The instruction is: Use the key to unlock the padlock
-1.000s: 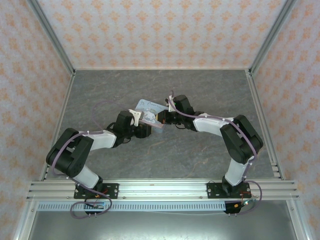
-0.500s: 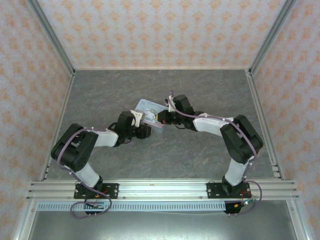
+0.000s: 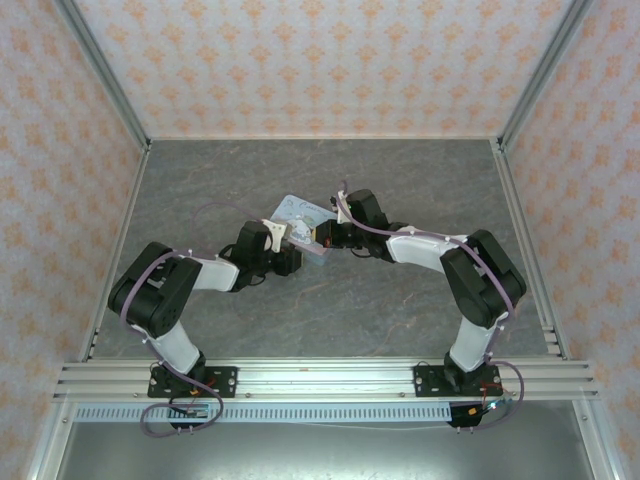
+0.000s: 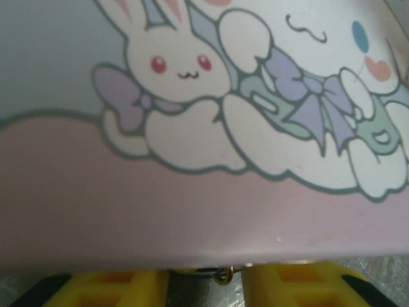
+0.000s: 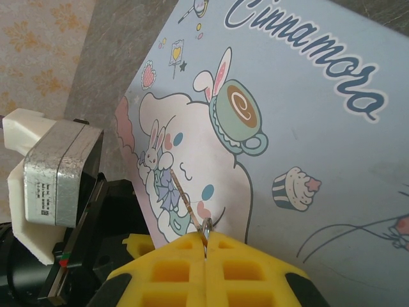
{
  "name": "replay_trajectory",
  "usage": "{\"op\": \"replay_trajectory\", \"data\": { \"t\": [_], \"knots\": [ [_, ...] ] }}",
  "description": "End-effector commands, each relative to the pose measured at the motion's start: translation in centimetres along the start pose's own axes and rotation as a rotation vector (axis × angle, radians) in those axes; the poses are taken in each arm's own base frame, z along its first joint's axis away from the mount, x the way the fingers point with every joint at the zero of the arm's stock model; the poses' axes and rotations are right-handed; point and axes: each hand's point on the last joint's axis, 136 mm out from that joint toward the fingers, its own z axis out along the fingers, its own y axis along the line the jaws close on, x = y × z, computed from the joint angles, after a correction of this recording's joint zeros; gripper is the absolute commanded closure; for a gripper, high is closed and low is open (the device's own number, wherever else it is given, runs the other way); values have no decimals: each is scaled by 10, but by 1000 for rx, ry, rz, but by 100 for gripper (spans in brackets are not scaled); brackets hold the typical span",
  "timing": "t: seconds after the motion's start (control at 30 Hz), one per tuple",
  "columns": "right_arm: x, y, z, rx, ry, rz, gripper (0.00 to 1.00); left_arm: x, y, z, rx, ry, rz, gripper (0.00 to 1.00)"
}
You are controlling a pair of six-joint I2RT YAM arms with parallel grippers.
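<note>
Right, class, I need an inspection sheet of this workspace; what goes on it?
Surface: grey stone-look tabletop.
Job's things: thin key pinched in the right gripper; padlock not clearly made out.
Clutter: cartoon-printed tin between the two grippers.
Grippers: right shut on the key; left gripper jaws apart, grip unclear.
Cables: purple cables along both arms.
Surroundings: patterned walls, metal frame rail.

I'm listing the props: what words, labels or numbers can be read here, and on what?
"Cinnamoro", in cursive and cut off at the frame edge: on the tin lid.
Sticker on the grey block: its print is too small to read.
</note>
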Motion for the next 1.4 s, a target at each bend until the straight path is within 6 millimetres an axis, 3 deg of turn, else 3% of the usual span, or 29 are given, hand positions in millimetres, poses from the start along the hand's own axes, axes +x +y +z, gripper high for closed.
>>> {"op": "replay_trajectory", "data": {
  "t": [0.0, 0.23, 0.47, 0.6, 0.83, 1.1, 1.37],
  "knots": [
    [23, -23, 7, 66, 56, 36, 100, -16, -4, 2, 17, -48, 9, 71],
    [-3, 0, -6, 14, -20, -15, 100, -19, -12, -6, 23, -52, 2, 75],
    [-20, 21, -40, -13, -120, -91, 100, -19, -24, -20, 15, -47, -57, 77],
    [-7, 22, -61, -7, -139, -149, 100, -21, -29, -28, 15, -47, -161, 82],
    [39, 17, -83, -46, -126, -228, 100, -32, -46, -46, 31, -35, -359, 84],
    [78, 24, -76, -124, -100, -334, 100, -44, -68, -60, 81, 10, -514, 84],
    [83, 33, -60, -150, -100, -399, 100, -53, -86, -70, 129, 40, -558, 84]
  ]
}}
